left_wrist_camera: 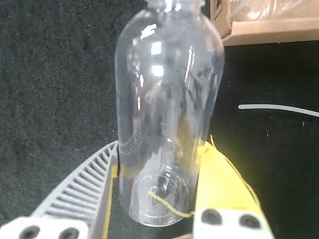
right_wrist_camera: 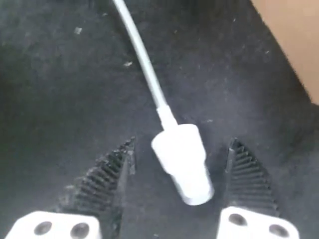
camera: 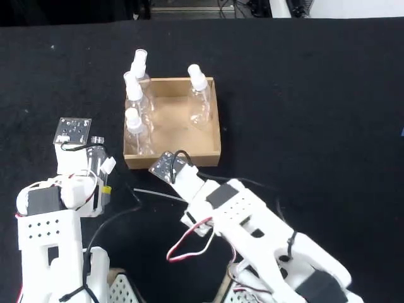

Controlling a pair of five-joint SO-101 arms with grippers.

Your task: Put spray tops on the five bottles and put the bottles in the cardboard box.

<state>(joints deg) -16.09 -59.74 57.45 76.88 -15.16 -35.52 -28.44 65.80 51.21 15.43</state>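
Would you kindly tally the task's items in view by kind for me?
bottles with spray tops: 4
bottle without a top: 1
loose spray top: 1
cardboard box: 1
Total: 7

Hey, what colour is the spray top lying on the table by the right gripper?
The spray top is white; the right wrist view shows it best.

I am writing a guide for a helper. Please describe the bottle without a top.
Find the box on the black table. Beside its near left corner, the left gripper holds a clear bottle. Unlike the other four bottles, it has no white top.
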